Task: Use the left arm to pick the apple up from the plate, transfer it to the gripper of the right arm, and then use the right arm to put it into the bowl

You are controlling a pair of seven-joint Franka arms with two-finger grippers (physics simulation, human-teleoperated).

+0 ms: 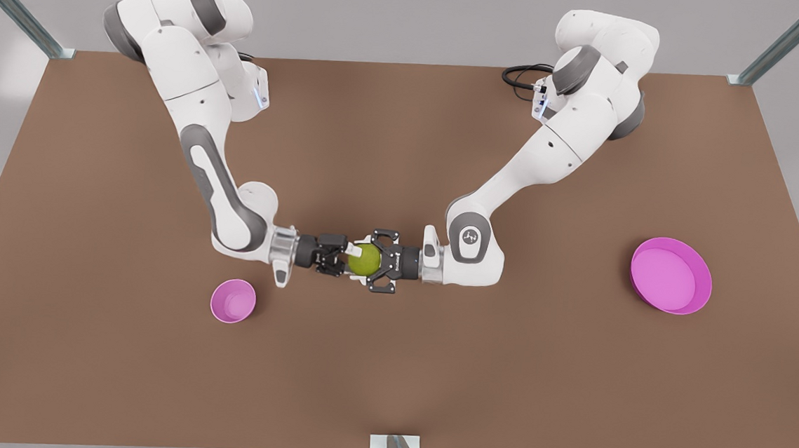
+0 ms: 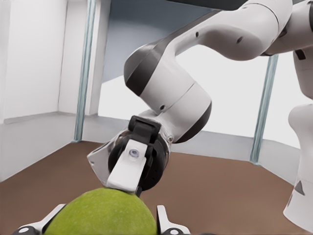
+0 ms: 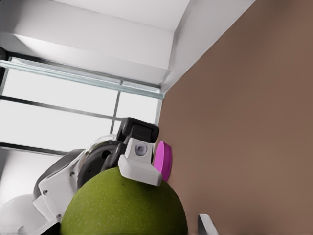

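Mid-handover, by the look of it. Apple (image 1: 363, 261) up off the counter (image 1: 405, 147), caught between two grippers that meet nose to nose along one level line. Left gripper (image 1: 373, 261) comes in from the plate side, jaws spread about as wide as the fruit and closed on it from opposite flanks. Seen from the left wrist, green skin bulges up between its own two fingers (image 2: 164, 220). Right gripper (image 1: 348, 254) comes in from the bowl side, reaches the apple's far face, and looks turned a quarter round against the left one. Cannot tell whether its jaws have actually clamped or merely surround the fruit.

Round, so no long axis to worry about. What matters is that the apple sits straight ahead of both sets of jaws, deep in the left pair and right at the mouth of the right pair. Probably needs a firm close by the right before any release by the left, else a drop onto bare counter.

Bowl (image 1: 233, 300) lies behind and a little to one side of the right jaws, close beside that wrist, so a short pull back and a swing down should serve. Plate (image 1: 671, 275) lies well behind the left jaws, empty, far along the left arm's line of retreat. Open counter all round, edges well away. Tightest spot: the two grippers themselves, touching or nearly so around the apple.
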